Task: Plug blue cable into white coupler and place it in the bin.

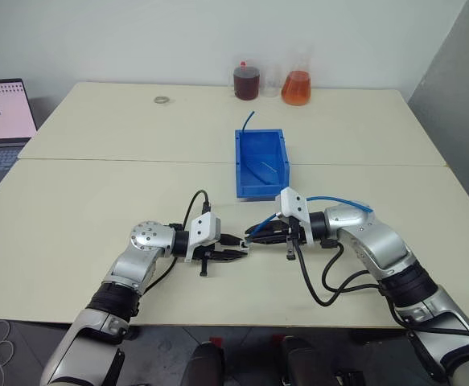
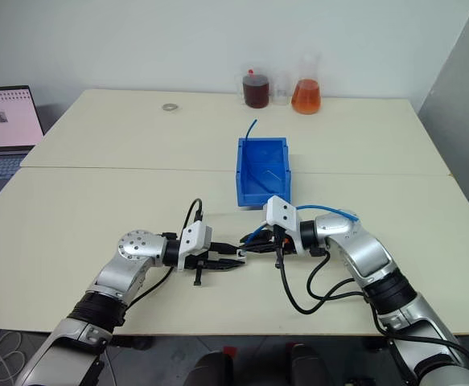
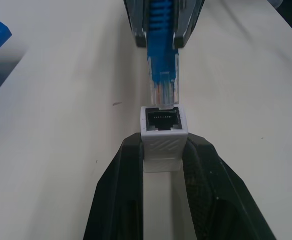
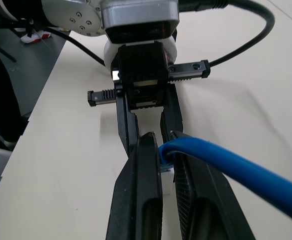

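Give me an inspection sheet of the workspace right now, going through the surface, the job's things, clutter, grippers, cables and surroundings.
Surface: cream table, two tops butted together.
Job's things: white coupler in the left gripper, socket facing the plug of the blue cable; plug tip at the socket mouth, not seated. Bin behind the grippers holds a short blue cable stub.
Clutter: flask of orange liquid, jar of dark liquid, small ring at the far edge.
Grippers: left shut on the coupler; right gripper shut on the cable.
Cables: black robot cables looping from the right wrist.
Surroundings: laptop on the left, white wall behind.
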You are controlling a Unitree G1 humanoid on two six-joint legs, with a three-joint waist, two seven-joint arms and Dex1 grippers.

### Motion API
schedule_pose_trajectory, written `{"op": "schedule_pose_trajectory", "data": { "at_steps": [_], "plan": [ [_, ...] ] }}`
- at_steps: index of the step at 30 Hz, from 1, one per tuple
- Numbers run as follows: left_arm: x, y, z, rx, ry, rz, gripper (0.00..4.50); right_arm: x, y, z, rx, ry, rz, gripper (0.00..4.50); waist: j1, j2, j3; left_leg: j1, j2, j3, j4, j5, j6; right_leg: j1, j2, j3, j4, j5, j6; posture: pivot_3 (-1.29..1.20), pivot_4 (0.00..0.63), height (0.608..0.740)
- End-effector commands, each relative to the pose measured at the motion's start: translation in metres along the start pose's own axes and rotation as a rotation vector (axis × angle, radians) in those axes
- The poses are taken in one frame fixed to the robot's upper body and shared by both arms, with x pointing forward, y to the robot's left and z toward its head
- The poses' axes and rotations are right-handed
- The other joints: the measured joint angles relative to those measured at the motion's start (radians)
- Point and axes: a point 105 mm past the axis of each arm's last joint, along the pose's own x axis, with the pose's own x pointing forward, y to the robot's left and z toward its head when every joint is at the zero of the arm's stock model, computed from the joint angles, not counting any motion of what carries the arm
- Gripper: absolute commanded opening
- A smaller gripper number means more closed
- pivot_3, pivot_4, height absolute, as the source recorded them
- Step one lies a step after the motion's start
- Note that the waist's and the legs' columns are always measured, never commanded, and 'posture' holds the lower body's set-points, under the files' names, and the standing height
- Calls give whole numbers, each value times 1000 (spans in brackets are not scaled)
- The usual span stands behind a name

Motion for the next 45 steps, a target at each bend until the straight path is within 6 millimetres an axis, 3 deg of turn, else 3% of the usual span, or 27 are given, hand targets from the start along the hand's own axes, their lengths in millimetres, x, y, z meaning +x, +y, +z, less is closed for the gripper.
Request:
{"op": "schedule_pose_trajectory", "data": {
  "at_steps": [1,12,36,45],
  "plan": [
    [-3,1,4,21,6,5,762,4,-1,10,-58,-10,28,90,0,0,0,0,0,0,0,0,0,0,0,0,0,0,0,0,150,740],
    [-5,-4,5,8,7,13,762,7,3,-2,-118,63,93,90,-1,0,0,1,0,0,0,0,0,0,0,0,1,0,0,0,150,740],
    [-5,-5,7,3,6,22,762,4,-11,-2,-142,104,98,90,-2,0,0,3,0,0,1,0,0,0,0,0,7,-1,-2,0,150,740],
    [-4,-2,8,6,3,33,762,24,-7,-9,-127,115,122,90,-4,0,0,4,0,0,1,0,0,0,0,0,8,-1,-2,0,150,740]
  ]
}}
